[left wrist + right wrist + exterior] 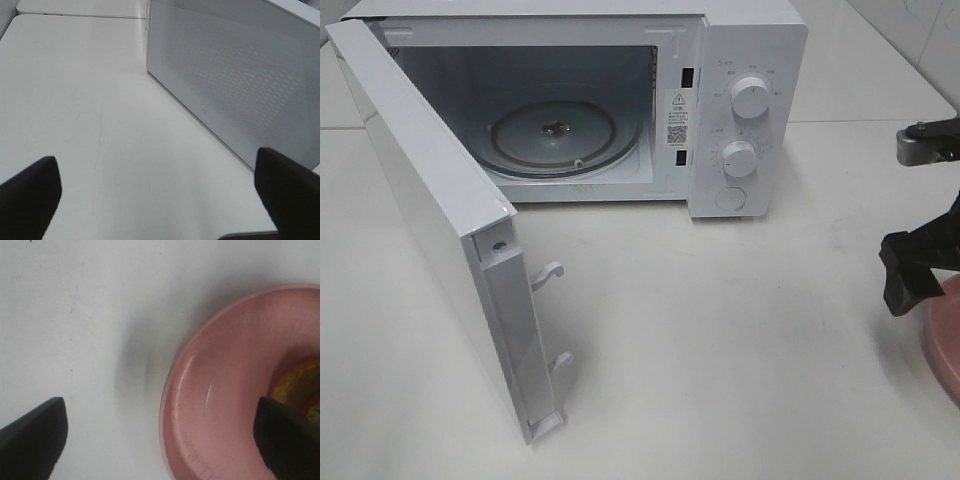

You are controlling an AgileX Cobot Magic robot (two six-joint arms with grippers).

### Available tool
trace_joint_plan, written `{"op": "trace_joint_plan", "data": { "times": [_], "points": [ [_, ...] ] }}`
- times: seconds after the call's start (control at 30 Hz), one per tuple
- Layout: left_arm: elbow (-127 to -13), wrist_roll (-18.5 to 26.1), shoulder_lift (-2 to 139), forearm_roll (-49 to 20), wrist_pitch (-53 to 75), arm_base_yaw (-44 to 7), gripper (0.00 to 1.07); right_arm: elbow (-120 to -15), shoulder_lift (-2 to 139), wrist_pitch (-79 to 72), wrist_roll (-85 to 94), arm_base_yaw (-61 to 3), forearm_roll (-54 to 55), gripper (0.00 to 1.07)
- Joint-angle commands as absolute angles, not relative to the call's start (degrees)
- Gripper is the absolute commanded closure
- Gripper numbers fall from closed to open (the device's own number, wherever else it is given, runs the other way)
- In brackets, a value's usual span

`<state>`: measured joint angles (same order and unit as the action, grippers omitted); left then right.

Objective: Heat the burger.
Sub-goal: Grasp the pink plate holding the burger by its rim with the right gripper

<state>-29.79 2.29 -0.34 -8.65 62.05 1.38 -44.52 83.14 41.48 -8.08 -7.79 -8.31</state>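
Observation:
A small part of the burger [299, 385], a golden bun edge with a bit of green and red, shows on the round pink plate [225, 390] in the right wrist view. My right gripper [160, 440] is open and empty above the plate's rim, one finger over the table and one over the plate. In the high view the right gripper [908, 285] hangs at the right edge over the plate [945, 345]; the burger is out of that view. My left gripper [160, 200] is open and empty over the bare table, beside the microwave door [235, 85].
The white microwave [745, 110] stands at the back with its door [430, 200] swung wide open toward the front left. Its glass turntable [555, 135] carries nothing. Two knobs and a button sit on the right panel. White table [720, 340] lies in front.

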Motion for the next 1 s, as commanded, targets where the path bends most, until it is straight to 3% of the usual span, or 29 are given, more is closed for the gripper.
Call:
{"op": "trace_joint_plan", "data": {
  "times": [0.03, 1.0],
  "points": [
    [-29.7, 2.3, -0.5, -8.9, 61.2, 1.3, 0.08, -41.8, 83.4, 38.3, -8.9, -6.6, -8.7, 0.14],
    [-29.7, 2.3, -0.5, -8.9, 61.2, 1.3, 0.08, -38.5, 97.3, 29.3, -8.9, -4.6, -8.8, 0.21]
  ]
}}
